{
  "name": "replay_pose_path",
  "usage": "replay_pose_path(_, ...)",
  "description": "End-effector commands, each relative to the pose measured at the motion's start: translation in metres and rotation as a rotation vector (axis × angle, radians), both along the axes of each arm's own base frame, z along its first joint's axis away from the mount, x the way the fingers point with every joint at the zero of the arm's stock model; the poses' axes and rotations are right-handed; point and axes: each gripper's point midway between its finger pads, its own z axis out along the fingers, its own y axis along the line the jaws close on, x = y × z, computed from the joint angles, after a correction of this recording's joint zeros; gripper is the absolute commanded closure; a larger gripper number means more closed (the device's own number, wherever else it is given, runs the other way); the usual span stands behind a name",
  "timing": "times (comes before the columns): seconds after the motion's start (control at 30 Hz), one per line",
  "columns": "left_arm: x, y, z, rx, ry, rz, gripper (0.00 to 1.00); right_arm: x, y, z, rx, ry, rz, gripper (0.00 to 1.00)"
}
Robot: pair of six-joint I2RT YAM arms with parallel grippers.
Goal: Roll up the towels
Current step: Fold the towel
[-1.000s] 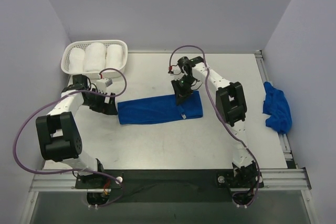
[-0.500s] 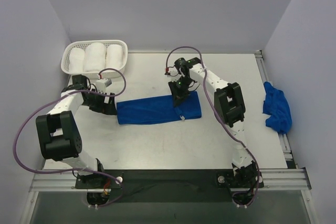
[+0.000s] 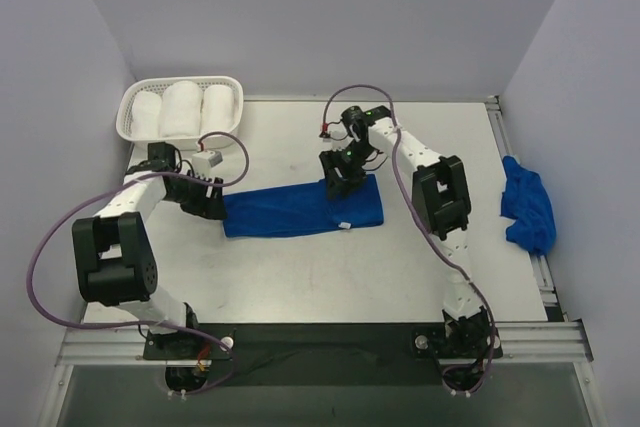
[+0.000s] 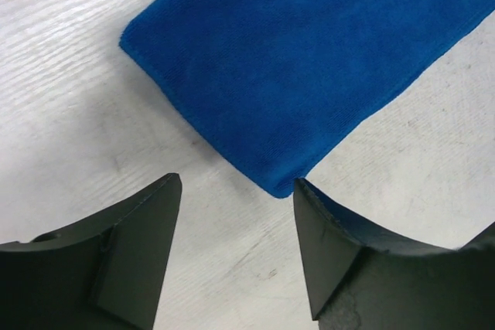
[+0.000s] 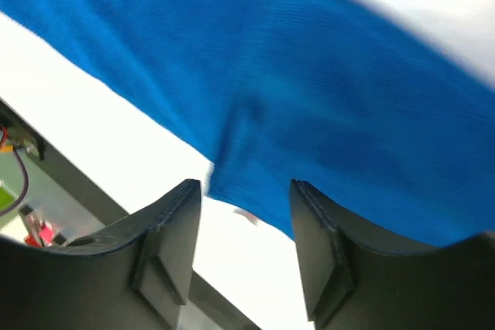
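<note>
Surroundings: white basket (image 3: pixel 126 125) holding three white rolls (image 3: pixel 182 107) sits beyond the left gripper (image 3: pixel 212 197), well apart from it. A crumpled blue towel (image 3: pixel 527 205) lies at the table's (image 3: pixel 300 277) right edge, well off to the side of the right gripper (image 3: pixel 338 175). Purple cables (image 3: pixel 40 247) loop off both arms. Nothing lies between either set of fingers and the cloth.

The flat towel strip (image 3: pixel 303 209) lies between the two grippers. Its long axis runs left-right, with the right end tilted slightly away from the arm bases. There is a small white tag (image 3: pixel 343 224) on its near edge.

Left gripper (image 4: pixel 236 191): fingers (image 4: pixel 131 245) spread wide and holding nothing. The strip's (image 4: pixel 309 59) corner is just ahead of the tips, nearer the right-hand finger.

Right gripper (image 5: pixel 246 191): fingers (image 5: pixel 166 245) are apart with nothing clamped. The strip's (image 5: pixel 309 98) edge dips toward the gap. The view is blurred, so contact can't be told.
</note>
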Motion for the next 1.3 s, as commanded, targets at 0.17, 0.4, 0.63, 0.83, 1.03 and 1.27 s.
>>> replay_pose_path(0.17,0.02,-0.023,-0.014,0.093,0.011,-0.058,0.42,0.05,-0.086,0.001,-0.135,-0.117,-0.059,0.67)
replay_pose_path(0.4,0.042,-0.055,-0.041,0.149,0.065,-0.135,0.51,0.016,-0.104,-0.041,-0.213,0.001,-0.019,0.78)
replay_pose_path(0.63,0.085,-0.069,-0.014,-0.086,0.04,-0.098,0.41,-0.032,-0.129,-0.044,-0.281,0.06,0.016,0.79)
replay_pose_path(0.83,0.066,-0.026,0.028,-0.295,-0.015,0.015,0.14,-0.03,-0.116,-0.002,-0.199,-0.018,0.013,0.75)
replay_pose_path(1.03,0.039,-0.019,0.001,-0.347,0.061,0.061,0.12,-0.018,-0.079,0.027,-0.139,-0.107,0.038,0.74)
replay_pose_path(1.27,0.054,-0.029,-0.019,-0.47,0.105,0.113,0.11,-0.005,-0.016,0.04,-0.058,-0.171,0.08,0.78)
